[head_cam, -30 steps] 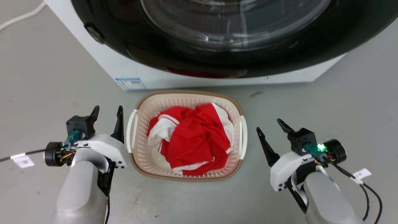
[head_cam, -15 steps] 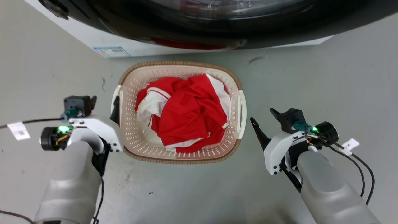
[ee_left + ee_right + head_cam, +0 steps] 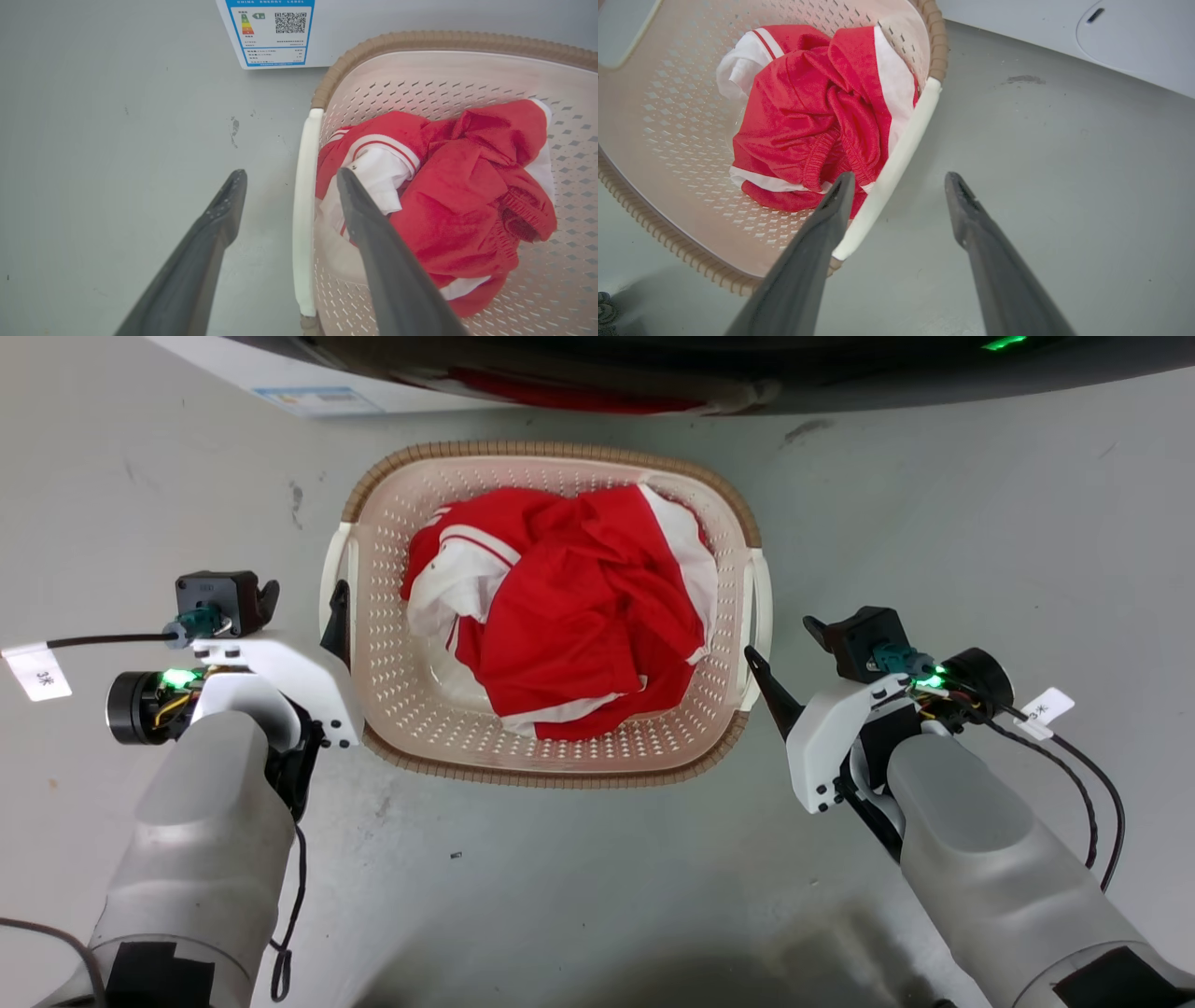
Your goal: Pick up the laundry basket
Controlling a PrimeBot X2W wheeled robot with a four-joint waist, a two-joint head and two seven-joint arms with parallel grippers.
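Grey floor point(image 3: 934, 523) by the washer point(image 3: 397, 14) holds the laundry basket point(image 3: 411, 700). It looks light and stiff. Your left fingers point(image 3: 205, 242) and right fingers point(image 3: 985, 242) are apart, each around a white handle point(image 3: 306, 186). Grab there.

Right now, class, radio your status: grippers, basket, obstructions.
Left gripper open, straddling left handle. Right gripper open beside right handle. Laundry basket on floor. Washing machine close behind.

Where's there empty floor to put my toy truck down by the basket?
Bare floor: between the forearms in front of the laundry basket, and outward of the right gripper and left gripper. Crowded: both handles, and the strip by the washing machine.
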